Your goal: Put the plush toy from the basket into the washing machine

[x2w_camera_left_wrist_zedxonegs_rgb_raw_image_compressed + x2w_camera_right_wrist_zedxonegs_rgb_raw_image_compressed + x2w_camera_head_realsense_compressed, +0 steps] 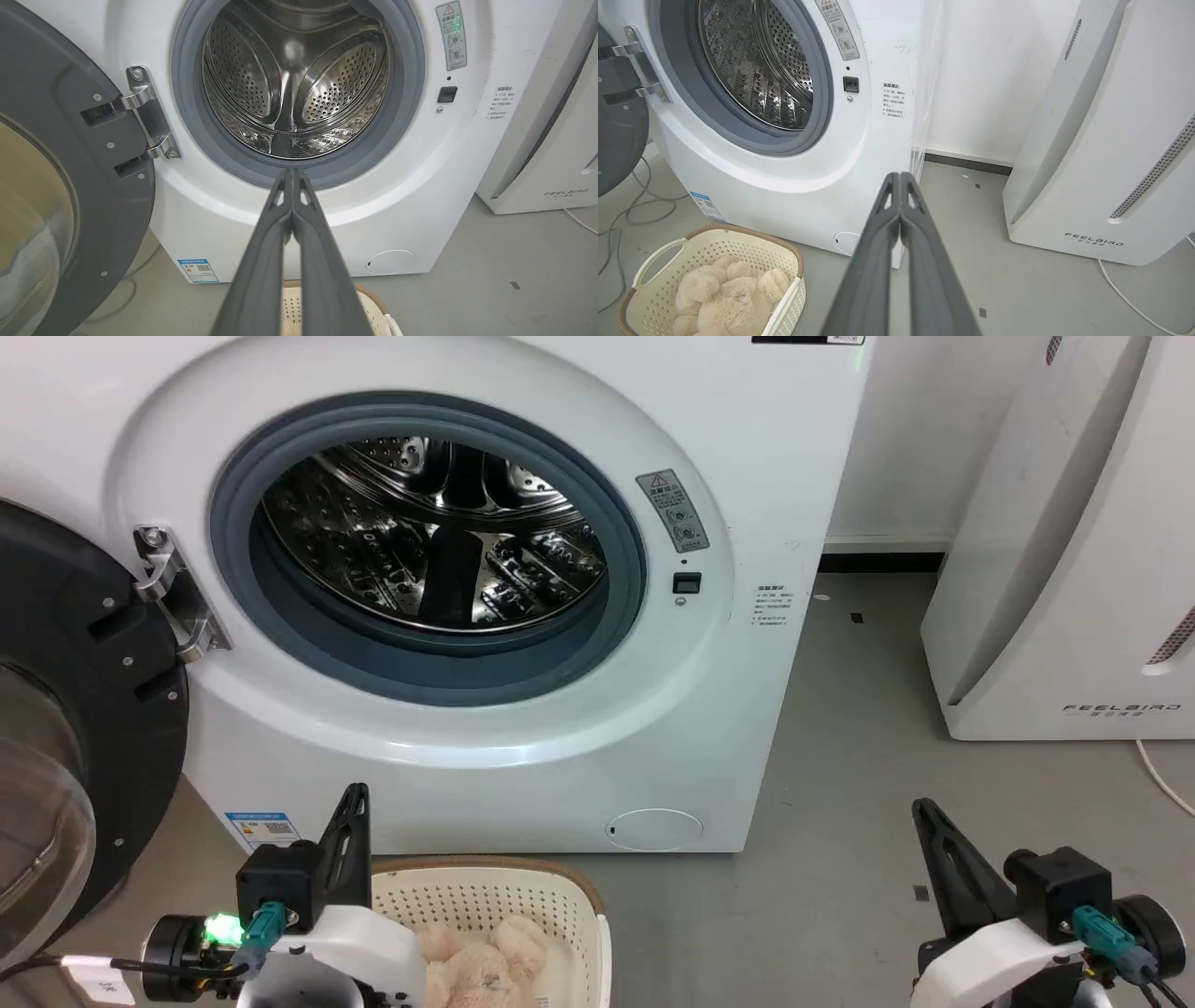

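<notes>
The plush toy (728,291) lies in the basket (738,249) before the open washing machine (784,186); both arms' jaws are closed, empty.

Head cam sits up high, looking forward and down at the washing machine (467,784) from fairly close, with the basket (467,896) cut off at the bottom edge. Left wrist cam is lower and faces almost straight into the drum (294,93), really near. Right wrist cam sits off to the right, angled across the front, so it gets lots of floor (1017,289) too. All three share the drum, the door hinge (173,593) and the FEELBIRD appliance (1087,140).
</notes>
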